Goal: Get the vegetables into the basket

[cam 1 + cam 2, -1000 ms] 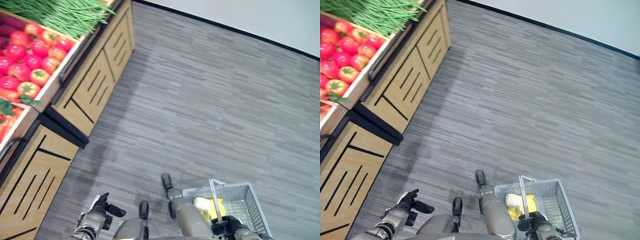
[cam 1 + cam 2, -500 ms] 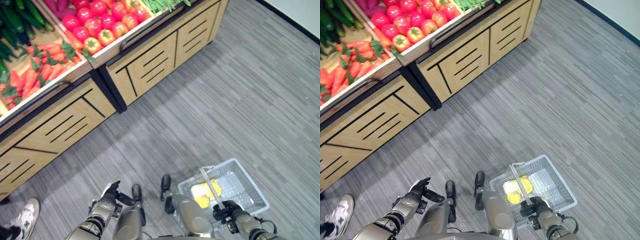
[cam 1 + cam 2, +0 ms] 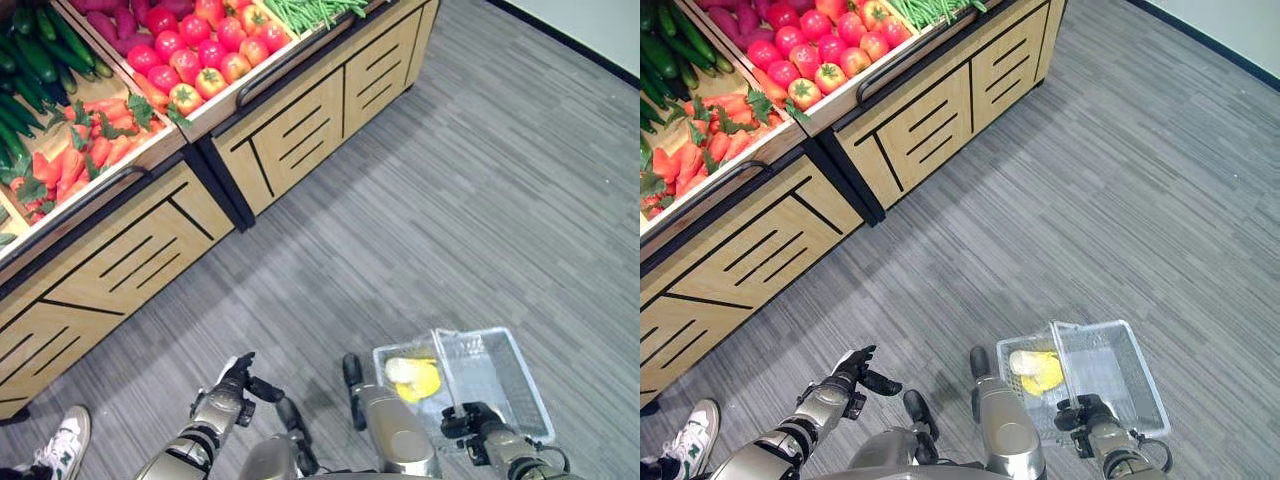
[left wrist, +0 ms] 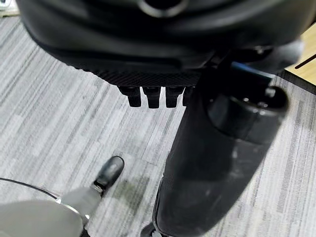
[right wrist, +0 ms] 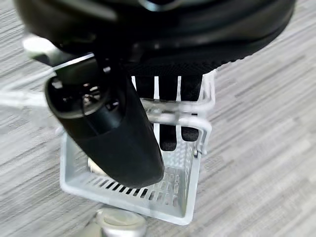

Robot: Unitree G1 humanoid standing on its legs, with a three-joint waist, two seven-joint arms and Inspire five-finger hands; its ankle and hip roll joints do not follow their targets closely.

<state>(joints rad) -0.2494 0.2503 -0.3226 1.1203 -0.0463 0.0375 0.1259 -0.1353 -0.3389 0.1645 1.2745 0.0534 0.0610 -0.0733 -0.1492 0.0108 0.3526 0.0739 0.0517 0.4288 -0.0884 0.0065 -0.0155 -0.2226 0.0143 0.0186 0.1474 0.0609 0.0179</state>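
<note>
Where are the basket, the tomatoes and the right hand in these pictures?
basket [image 3: 510, 375]: left eye view, on its bare mesh floor.
tomatoes [image 3: 800, 55]: right eye view, on a red tomato in the middle of the bin.
right hand [image 3: 1082, 412]: right eye view, on the dark hand curled round the basket's handle.

A grey wood-grain plank floor [image 3: 470, 190] runs across the room to a pale wall with a black skirting strip [image 3: 585, 48] at the far right corner. Along the left stands a light wooden produce stand with black trim and slotted cabinet doors [image 3: 300, 125], its black rails [image 3: 905, 62] edging the sloped bins on top. Lighting is even.
</note>
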